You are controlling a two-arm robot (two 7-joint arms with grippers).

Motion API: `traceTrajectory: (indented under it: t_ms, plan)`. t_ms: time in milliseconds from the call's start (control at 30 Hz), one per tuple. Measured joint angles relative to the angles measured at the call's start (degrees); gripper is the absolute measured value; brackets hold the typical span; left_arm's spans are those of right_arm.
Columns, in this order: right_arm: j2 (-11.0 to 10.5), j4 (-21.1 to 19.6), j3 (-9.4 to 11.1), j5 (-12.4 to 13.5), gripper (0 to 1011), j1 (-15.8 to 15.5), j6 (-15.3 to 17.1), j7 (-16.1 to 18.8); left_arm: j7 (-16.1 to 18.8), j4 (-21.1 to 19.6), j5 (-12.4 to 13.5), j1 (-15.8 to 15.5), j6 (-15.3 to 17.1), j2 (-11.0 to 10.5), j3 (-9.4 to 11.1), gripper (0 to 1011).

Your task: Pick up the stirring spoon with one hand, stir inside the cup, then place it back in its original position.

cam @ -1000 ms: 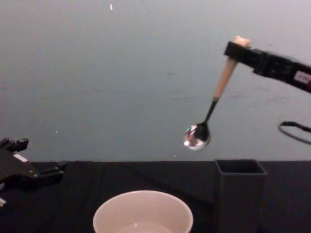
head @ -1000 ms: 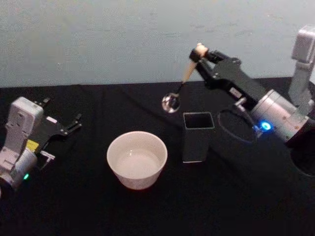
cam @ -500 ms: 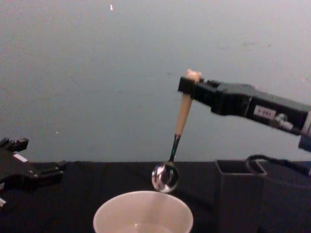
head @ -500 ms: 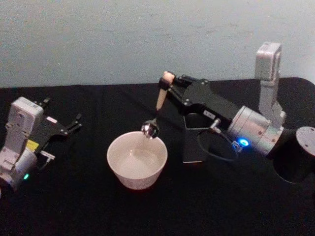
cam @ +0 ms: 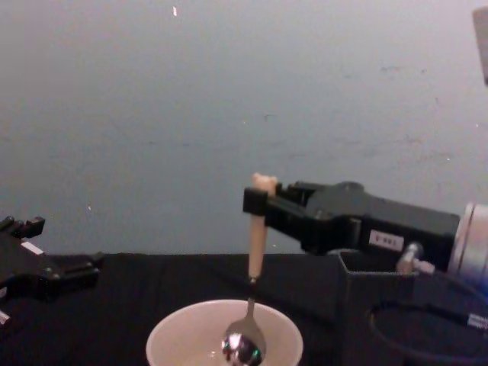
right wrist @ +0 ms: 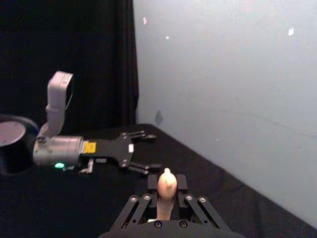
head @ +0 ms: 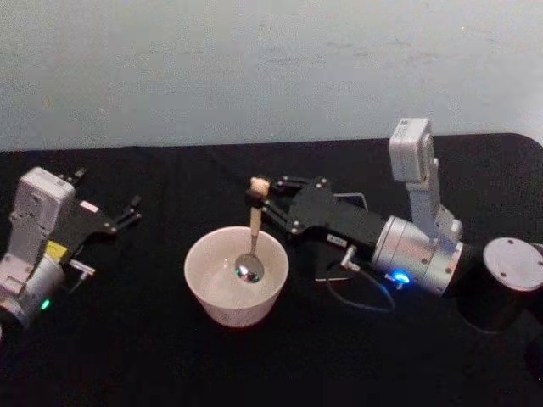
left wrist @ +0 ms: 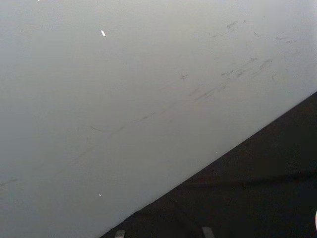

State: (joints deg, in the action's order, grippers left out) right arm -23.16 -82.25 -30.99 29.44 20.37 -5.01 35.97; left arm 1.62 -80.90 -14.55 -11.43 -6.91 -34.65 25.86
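The stirring spoon (head: 254, 225) hangs upright with its shiny bowl (cam: 243, 347) down inside the cream cup (head: 212, 292). My right gripper (head: 260, 192) is shut on the beige handle just below the bear head (right wrist: 167, 181). In the chest view the right gripper (cam: 259, 203) reaches in from the right above the cup (cam: 171, 335). The dark grey holder (cam: 370, 305) stands just right of the cup, mostly hidden behind my right arm in the head view. My left gripper (head: 127, 213) rests open on the table at the far left.
The table (head: 170, 356) is covered in black cloth, with a pale wall behind it. A dark cylinder with a grey top (head: 509, 275) sits at the right edge. A black cable (head: 361, 297) loops below the right wrist.
My right gripper has carried the spoon left and down from above the holder, and its bowl now sits inside the cup. The left arm has not moved.
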Motion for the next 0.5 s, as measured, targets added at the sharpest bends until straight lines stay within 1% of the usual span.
traceTrajectory:
  t_ms: [133, 267, 333, 400, 500]
  plan:
    - [0.0, 0.3, -1.3, -1.1, 214, 0.1, -0.2, 0.9, 0.0, 0.0, 0.0, 0.0, 0.0, 0.0, 0.0, 1001]
    - [0.1, 0.6, -2.0, -1.7, 214, 0.3, -0.2, 1.4, 0.0, 0.0, 0.0, 0.0, 0.0, 0.0, 0.0, 1001]
    - [0.3, 1.0, -2.7, -2.2, 214, 0.5, -0.2, 1.8, 0.0, 0.0, 0.0, 0.0, 0.0, 0.0, 0.0, 1001]
    - [0.4, 1.1, -2.9, -2.3, 214, 0.5, -0.2, 1.9, 0.0, 0.0, 0.0, 0.0, 0.0, 0.0, 0.0, 1001]
    - [1.1, 2.0, -3.7, -2.9, 214, 1.1, -0.2, 2.2, 0.0, 0.0, 0.0, 0.0, 0.0, 0.0, 0.0, 1001]
